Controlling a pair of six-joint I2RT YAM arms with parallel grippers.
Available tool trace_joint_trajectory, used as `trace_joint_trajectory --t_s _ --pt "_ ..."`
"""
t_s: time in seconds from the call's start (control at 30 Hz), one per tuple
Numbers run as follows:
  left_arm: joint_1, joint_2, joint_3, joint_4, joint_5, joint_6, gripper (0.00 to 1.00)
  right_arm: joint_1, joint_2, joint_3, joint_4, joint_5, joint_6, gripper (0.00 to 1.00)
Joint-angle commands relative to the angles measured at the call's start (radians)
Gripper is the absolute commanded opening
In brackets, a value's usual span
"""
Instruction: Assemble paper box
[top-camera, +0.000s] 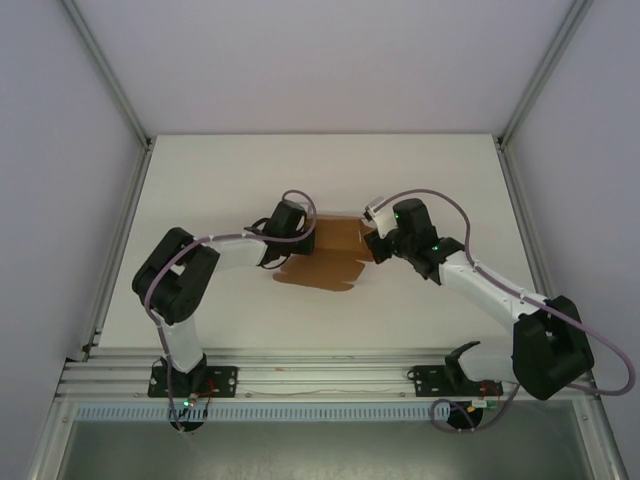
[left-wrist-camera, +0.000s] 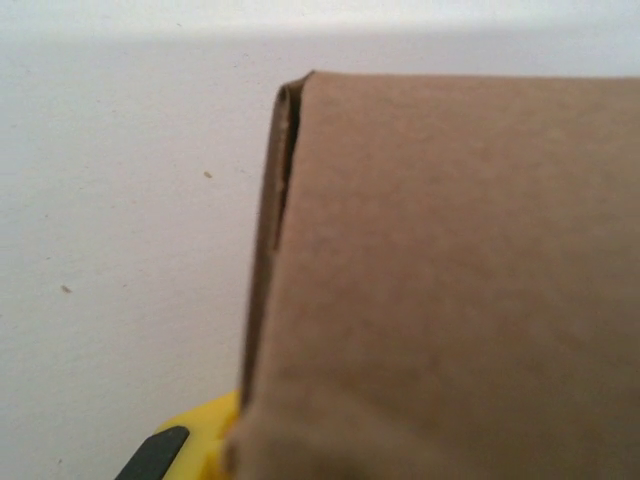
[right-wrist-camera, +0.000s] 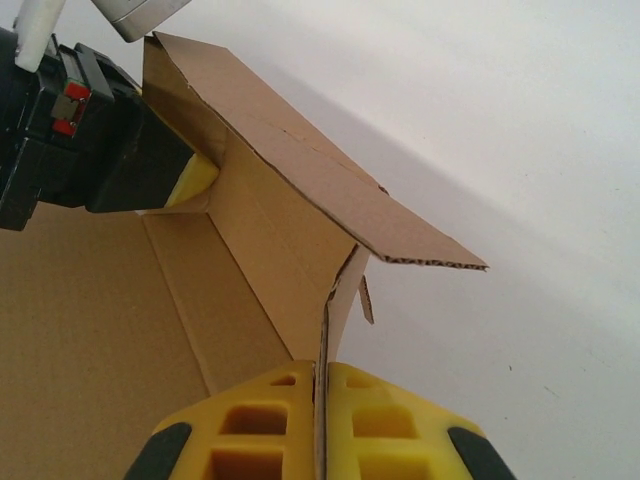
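While lying part-folded mid-table (top-camera: 200, 190), paper box (top-camera: 325, 258) (brown cardboard, one wall raised): wall edge clamped between right gripper (right-wrist-camera: 320, 392) fingers; left gripper (top-camera: 296, 230) touches the wall, grip indeterminable.

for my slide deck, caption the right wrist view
The right end effector pinches a flap of the paper box while the left end effector touches its raised wall.
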Motion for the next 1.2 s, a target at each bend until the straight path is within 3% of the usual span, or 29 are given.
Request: trace_joint_trajectory --t_s 0.0,0.1,0.13,0.2,0.33,0.53,0.87,0.97,1.03,1.1,1.17 --pt "0.000 -0.044 -0.006 0.022 -0.163 0.040 0.00 0.007 -0.025 -0.020 -0.075 -0.006 -0.038 0.00" --pt "-0.006 -0.074 -0.031 0.070 -0.122 0.058 0.02 0.007 -0.038 -0.022 -0.065 -0.022 -0.053 0.00" --pt "-0.006 -0.084 -0.039 0.083 -0.110 0.057 0.18 0.007 -0.044 -0.025 -0.062 -0.029 -0.062 0.00" --pt "-0.006 -0.100 -0.044 0.090 -0.086 0.063 0.37 0.007 -0.051 -0.025 -0.067 -0.031 -0.078 0.00" --pt "-0.004 -0.126 -0.057 0.107 -0.043 0.062 0.45 0.008 -0.052 -0.029 -0.073 -0.024 -0.099 0.00" --pt "-0.001 -0.111 -0.060 0.128 0.004 0.048 0.43 0.008 -0.059 -0.039 -0.061 -0.015 -0.100 0.00" --pt "0.005 -0.047 -0.054 0.063 -0.023 -0.011 0.43 0.007 -0.074 -0.047 -0.055 -0.006 -0.097 0.00" --pt "0.005 -0.032 -0.055 0.064 -0.021 -0.028 0.38 0.009 -0.077 -0.047 -0.057 0.001 -0.099 0.00" --pt "0.007 -0.031 -0.061 0.062 -0.031 -0.046 0.29 0.008 -0.077 -0.047 -0.054 0.006 -0.100 0.00" --pt "0.007 -0.033 -0.077 0.081 -0.055 -0.061 0.00 0.008 -0.076 -0.048 -0.052 0.004 -0.100 0.00" --pt "0.007 -0.051 -0.097 0.115 -0.084 -0.065 0.00 0.009 -0.074 -0.047 -0.052 0.002 -0.102 0.00"
